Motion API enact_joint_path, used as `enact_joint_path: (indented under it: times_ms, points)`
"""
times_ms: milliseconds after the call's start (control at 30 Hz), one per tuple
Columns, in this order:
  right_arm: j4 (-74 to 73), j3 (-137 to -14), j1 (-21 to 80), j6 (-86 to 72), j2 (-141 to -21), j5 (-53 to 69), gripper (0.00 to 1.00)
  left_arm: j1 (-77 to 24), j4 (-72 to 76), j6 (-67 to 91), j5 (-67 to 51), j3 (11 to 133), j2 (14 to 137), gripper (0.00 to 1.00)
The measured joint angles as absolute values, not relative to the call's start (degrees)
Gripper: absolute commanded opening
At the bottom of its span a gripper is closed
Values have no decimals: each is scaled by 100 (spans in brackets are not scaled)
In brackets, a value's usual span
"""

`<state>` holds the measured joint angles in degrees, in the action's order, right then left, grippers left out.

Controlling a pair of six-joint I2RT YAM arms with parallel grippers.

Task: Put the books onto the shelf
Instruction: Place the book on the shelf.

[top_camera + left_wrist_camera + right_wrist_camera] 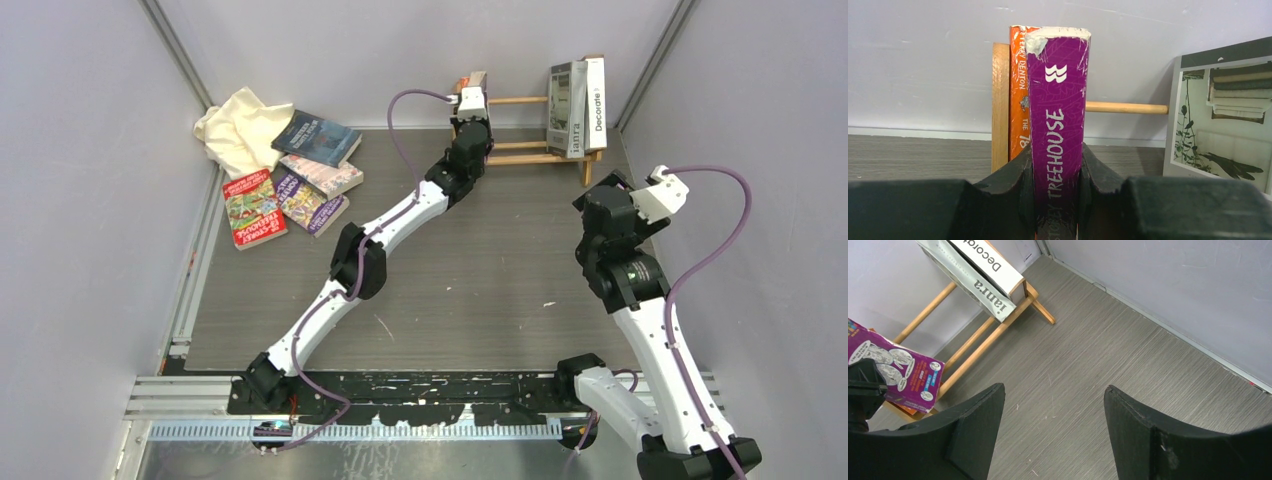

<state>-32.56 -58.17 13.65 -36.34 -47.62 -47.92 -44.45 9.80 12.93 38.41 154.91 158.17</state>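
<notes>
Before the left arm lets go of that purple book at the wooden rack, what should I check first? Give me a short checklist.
1. Left gripper clamped on the purple paperback: ok.
2. Purple paperback upright beside the orange paperback: ok.
3. Its bottom edge seated on the light wooden slat rack: cannot tell, hidden by the fingers.
4. Free gap on the rack before the white and grey books: ok.
5. Right gripper open, empty, away from the rack: ok.

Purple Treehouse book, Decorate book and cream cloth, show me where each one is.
purple Treehouse book (1057, 125), left wrist view, middle of its spine.
Decorate book (597, 105), top external view, on its white spine.
cream cloth (240, 125), top external view, middle of the crumpled fabric.
</notes>
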Motion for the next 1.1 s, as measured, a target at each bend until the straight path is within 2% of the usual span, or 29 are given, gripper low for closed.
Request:
enact_joint_path:
  times_ms: [33, 200, 433, 867, 1100]
  points:
    - [-3249, -5817, 1365, -3627, -4803, -4792, 77, -4434, 1004, 1293, 3828, 15535, 15860, 2]
    - [-3148, -5815, 1376, -3551, -4890, -4807, 77, -4394, 1103, 1295, 3754, 15579, 15939, 29]
    - [-3035, -5815, 1404, -3378, -4893, -4886, 77, -4388, 1249, 1326, 3745, 15589, 15979, 49]
    - [-3046, -5815, 1415, -3267, -4917, -4886, 77, -4440, 1584, 1275, 3850, 15316, 15930, 55]
    - [-3055, -5815, 1420, -3205, -4899, -4895, 77, -4593, 1951, 1052, 4038, 14007, 15157, 65]
